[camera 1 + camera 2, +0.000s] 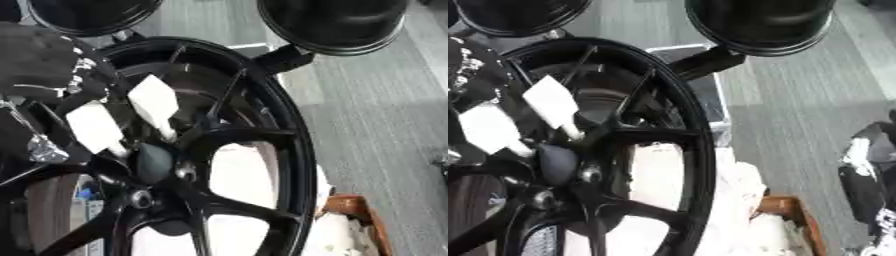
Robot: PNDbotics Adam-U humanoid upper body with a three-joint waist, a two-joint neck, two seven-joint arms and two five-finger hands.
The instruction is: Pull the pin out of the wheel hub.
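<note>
Grey floor behind; my left hand [52, 75] reaches white-tipped fingers [156, 102], nearly straight and empty, toward the rigid wheel hub [153, 162]; pin likely small, slick metal.

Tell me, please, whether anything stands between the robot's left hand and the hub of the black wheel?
Nothing visible does. The left hand reaches in from the left, its white-tipped fingers already inside the black spoked alloy wheel, right beside the dark central hub. The pin itself I cannot make out.
</note>
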